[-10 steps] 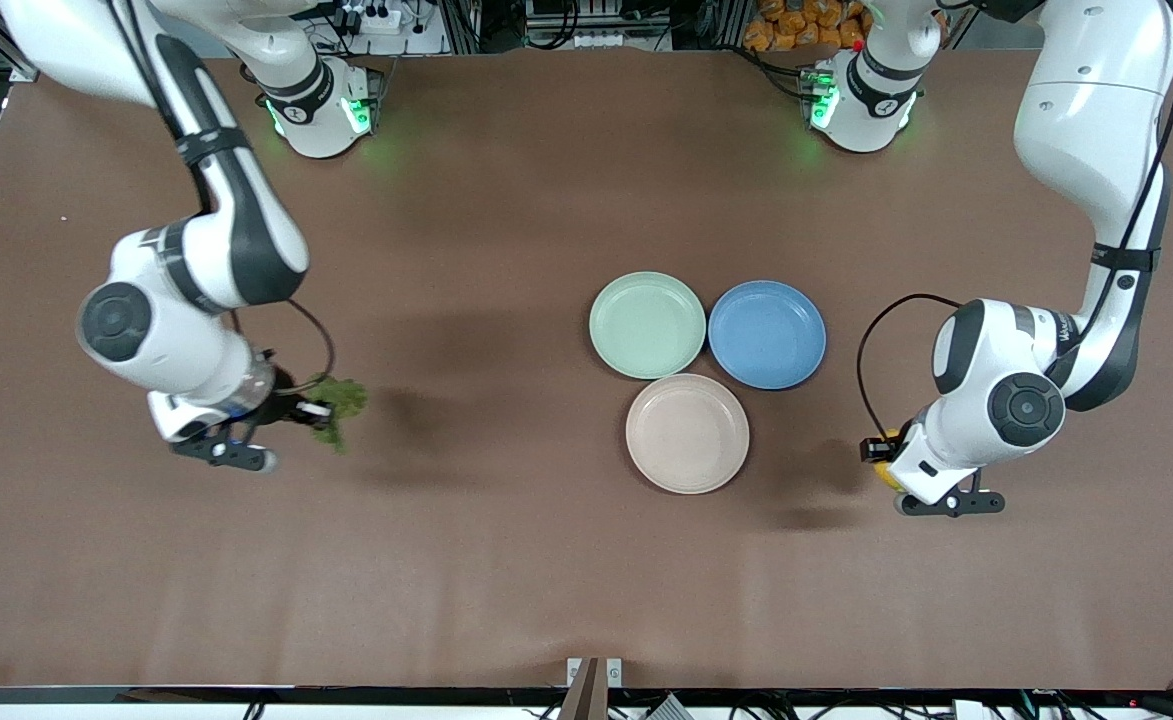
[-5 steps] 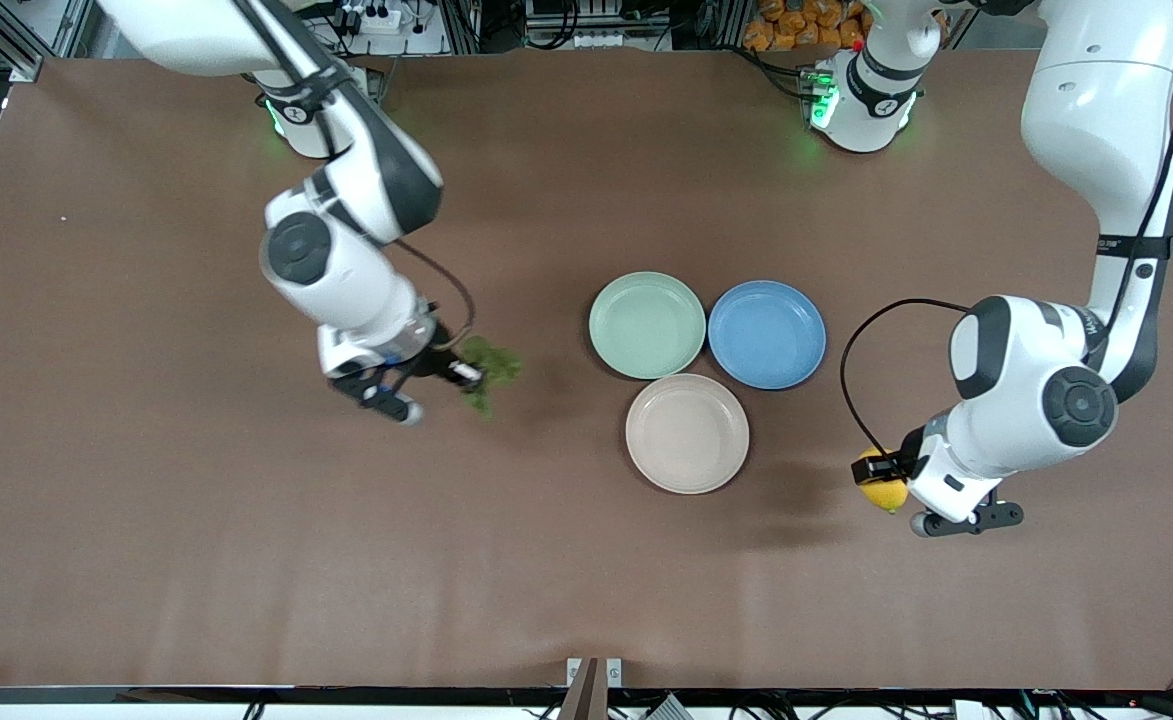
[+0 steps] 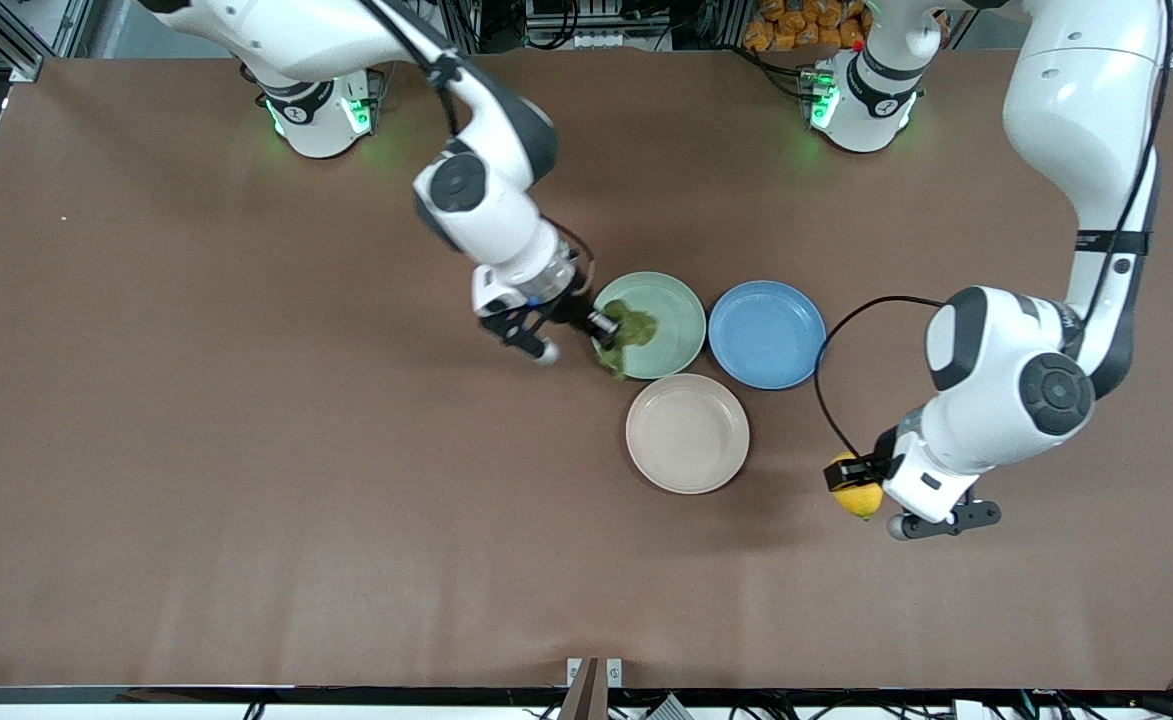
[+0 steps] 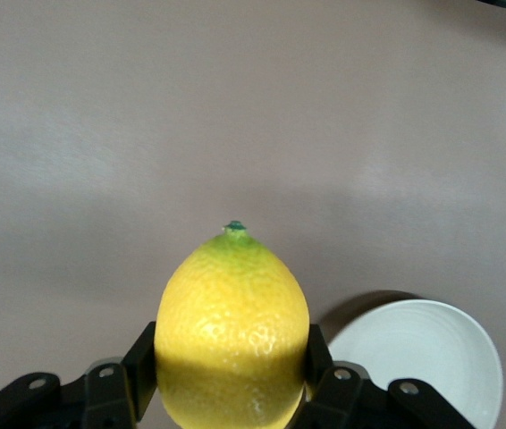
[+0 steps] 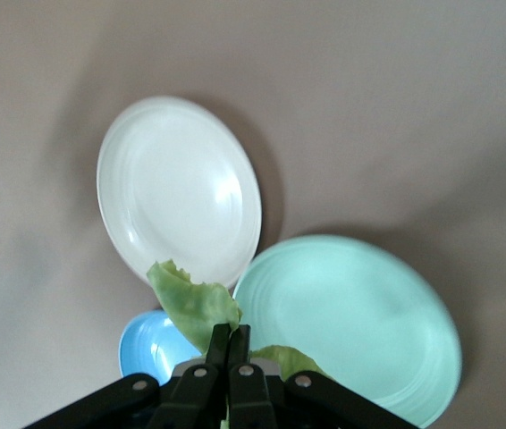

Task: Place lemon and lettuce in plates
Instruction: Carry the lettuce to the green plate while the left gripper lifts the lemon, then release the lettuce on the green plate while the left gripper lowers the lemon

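Right arm: stretched from its base toward the plates; the right gripper (image 3: 601,328) is held over the mint green plate (image 3: 671,300), its fingers pinched tight on the lettuce (image 3: 631,330).
Beige plate (image 3: 687,433): lies nearer the front camera, touching the mint one.
Blue plate (image 3: 767,334): set beside the mint plate, toward the left arm's end.
Left arm: bent sharply downward; the left gripper (image 3: 849,478) is held over bare table near the beige plate, clamped on the lemon (image 3: 858,498).
Change: the lettuce has been carried from over bare table to over the mint plate; the lemon has shifted slightly toward the plates.
Hidden: in the left wrist view, the lemon's (image 4: 232,331) lower part is cut off.
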Robot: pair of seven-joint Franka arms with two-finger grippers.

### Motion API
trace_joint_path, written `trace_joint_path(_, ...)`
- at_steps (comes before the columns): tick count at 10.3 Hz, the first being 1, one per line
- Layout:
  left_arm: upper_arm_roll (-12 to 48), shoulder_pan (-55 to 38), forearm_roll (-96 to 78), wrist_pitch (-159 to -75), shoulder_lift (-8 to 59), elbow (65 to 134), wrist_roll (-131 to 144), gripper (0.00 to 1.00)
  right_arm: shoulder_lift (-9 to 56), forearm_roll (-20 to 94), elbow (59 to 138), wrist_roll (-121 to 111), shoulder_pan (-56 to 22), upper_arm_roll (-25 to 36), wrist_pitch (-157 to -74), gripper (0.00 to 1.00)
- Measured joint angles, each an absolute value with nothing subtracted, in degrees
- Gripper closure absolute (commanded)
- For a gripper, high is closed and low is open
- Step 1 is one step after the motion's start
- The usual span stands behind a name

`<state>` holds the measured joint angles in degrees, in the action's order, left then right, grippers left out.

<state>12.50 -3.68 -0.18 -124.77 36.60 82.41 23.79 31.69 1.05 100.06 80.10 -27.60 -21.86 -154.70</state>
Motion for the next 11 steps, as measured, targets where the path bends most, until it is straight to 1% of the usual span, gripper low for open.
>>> trace_joint_path(1, 12.5, -4.7, -0.2, -125.4, 36.7, 82.4, 25.9, 1.00, 32.6, -1.2, 100.1, 83.2, -31.3, -19.8, -155.5, 0.60)
trace_joint_path(3, 12.5, -6.3, -0.2, -127.0, 37.1, 82.4, 29.1, 1.00, 34.5, -9.6, 100.2, 88.8, -34.9, -18.0, -155.5, 0.06)
trace_joint_path(4, 12.5, -6.8, -0.2, -128.0, 37.3, 82.4, 30.5, 1.00, 35.4, -13.3, 100.2, 90.4, -35.1, -17.8, -155.5, 0.00)
trace_joint_path(6, 12.5, -8.1, -0.2, -129.1, 37.8, 82.4, 33.3, 1.00, 35.9, -15.2, 100.2, 90.7, -34.3, -16.9, -155.1, 0.00)
trace_joint_path(8, 12.5, -9.7, -0.2, -129.2, 38.1, 82.5, 34.5, 1.00, 35.3, -15.8, 99.6, 90.6, -31.6, -17.2, -151.5, 0.00)
trace_joint_path(9, 12.5, -10.9, -0.2, -129.2, 38.4, 82.6, 35.8, 1.00, 33.6, -16.0, 99.6, 90.2, -28.5, -18.9, -148.9, 0.00)
trace_joint_path(11, 12.4, -14.2, 0.1, -129.6, 40.1, 82.8, 39.1, 1.00, 27.4, -15.8, 99.7, 87.1, -21.9, -22.6, -141.2, 0.00)
